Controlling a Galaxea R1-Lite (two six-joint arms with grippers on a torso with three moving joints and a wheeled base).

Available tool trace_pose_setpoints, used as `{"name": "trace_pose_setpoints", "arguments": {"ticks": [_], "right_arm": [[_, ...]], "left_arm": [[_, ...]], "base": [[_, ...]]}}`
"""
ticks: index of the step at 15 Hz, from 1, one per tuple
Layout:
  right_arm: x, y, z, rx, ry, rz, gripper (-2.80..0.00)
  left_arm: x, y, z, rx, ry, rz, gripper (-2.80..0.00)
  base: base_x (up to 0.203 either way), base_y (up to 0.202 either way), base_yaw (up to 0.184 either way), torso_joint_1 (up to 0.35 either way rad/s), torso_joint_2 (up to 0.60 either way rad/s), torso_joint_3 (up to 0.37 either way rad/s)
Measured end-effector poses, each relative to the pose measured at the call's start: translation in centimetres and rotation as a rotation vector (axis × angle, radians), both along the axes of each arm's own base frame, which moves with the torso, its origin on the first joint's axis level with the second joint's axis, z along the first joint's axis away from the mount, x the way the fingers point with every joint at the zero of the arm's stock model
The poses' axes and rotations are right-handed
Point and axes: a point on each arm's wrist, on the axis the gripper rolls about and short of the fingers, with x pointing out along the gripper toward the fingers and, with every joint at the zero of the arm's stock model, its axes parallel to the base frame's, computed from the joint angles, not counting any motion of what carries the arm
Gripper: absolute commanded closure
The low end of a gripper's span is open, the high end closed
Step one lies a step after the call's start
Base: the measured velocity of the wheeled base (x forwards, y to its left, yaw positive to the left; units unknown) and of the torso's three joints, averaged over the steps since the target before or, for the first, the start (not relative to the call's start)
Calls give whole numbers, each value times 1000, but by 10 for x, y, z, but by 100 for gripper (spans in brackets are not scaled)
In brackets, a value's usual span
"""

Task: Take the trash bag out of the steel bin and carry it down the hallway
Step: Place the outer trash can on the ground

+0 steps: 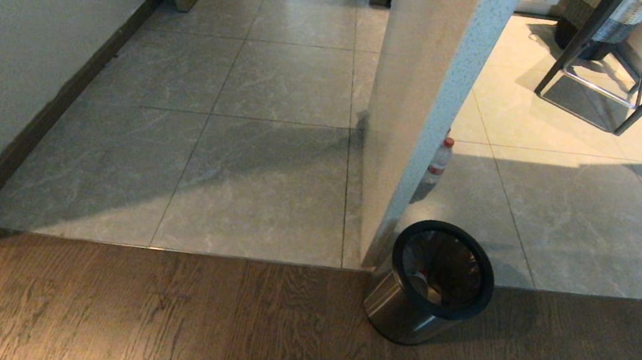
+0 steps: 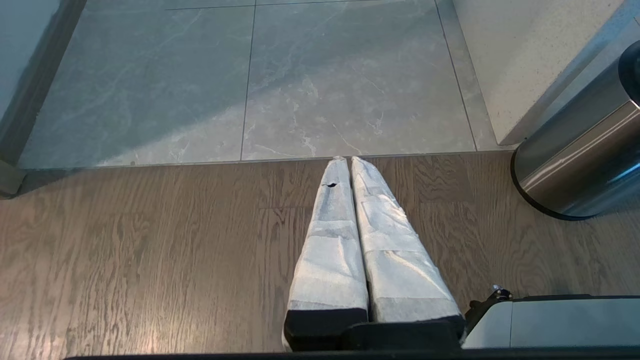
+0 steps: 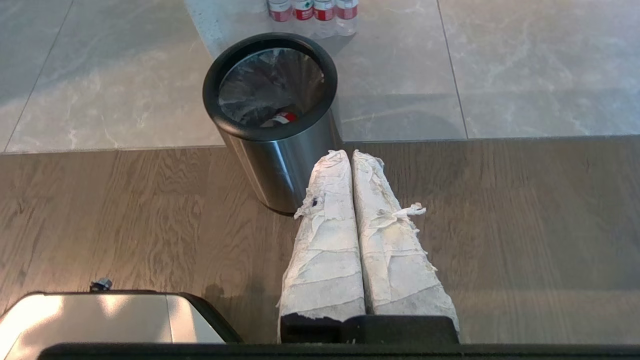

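The steel bin [image 1: 432,283] stands on the wood floor at the foot of a pale pillar, its black ring rim on top. The clear trash bag [image 3: 270,90] lines it, with a red-labelled piece of litter at the bottom. In the right wrist view the bin [image 3: 280,145] is just ahead of my right gripper [image 3: 349,156], which hangs shut and empty above the wood planks. My left gripper [image 2: 347,162] is also shut and empty, with the bin's side [image 2: 580,160] off to its right. The tiled hallway [image 1: 256,102] runs ahead on the left. Neither arm shows in the head view.
The pillar [image 1: 427,94] splits the tiled floor. A loose red-capped bottle [image 1: 438,162] stands behind it. Several bottles [image 3: 312,10] stand in a row beyond the bin. A metal-legged stool [image 1: 632,67] and a woven basket [image 1: 613,20] stand at the far right. A wall with dark skirting [image 1: 55,105] runs along the left.
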Motion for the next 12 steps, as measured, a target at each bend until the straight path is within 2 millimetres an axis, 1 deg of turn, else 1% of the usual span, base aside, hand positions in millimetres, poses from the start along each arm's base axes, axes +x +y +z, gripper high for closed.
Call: {"name": "trace_pose_setpoints", "arguments": {"ticks": [3,4,5,6,7,8,9,10,11,12], "right_arm": [[0,0,1,-28,-3,3,0],[-2,0,9,-30,-24,3,0],[-6,0,23,-30,-58,6,0],[-12,0,47,-29,-88,11,0],[-17,0,74,-29,-104,18,0],[-19,1,104,-29,-95,30,0],[-16,1,135,-28,-58,50,0],[-6,1,160,-26,11,80,0],[9,2,179,-22,97,120,0],[27,3,190,-16,205,171,0]], "left_arm": [[0,0,0,0,0,0,0],[0,0,0,0,0,0,0],[0,0,0,0,0,0,0],[0,0,0,0,0,0,0],[0,0,0,0,0,0,0],[0,0,0,0,0,0,0],[0,0,0,0,0,0,0],[0,0,0,0,0,0,0],[0,0,0,0,0,0,0],[0,0,0,0,0,0,0]], "base": [[0,0,0,0,0,0],[0,0,0,0,0,0],[0,0,0,0,0,0],[0,0,0,0,0,0],[0,0,0,0,0,0],[0,0,0,0,0,0],[0,0,0,0,0,0],[0,0,0,0,0,0],[0,0,0,0,0,0],[0,0,0,0,0,0]]}}
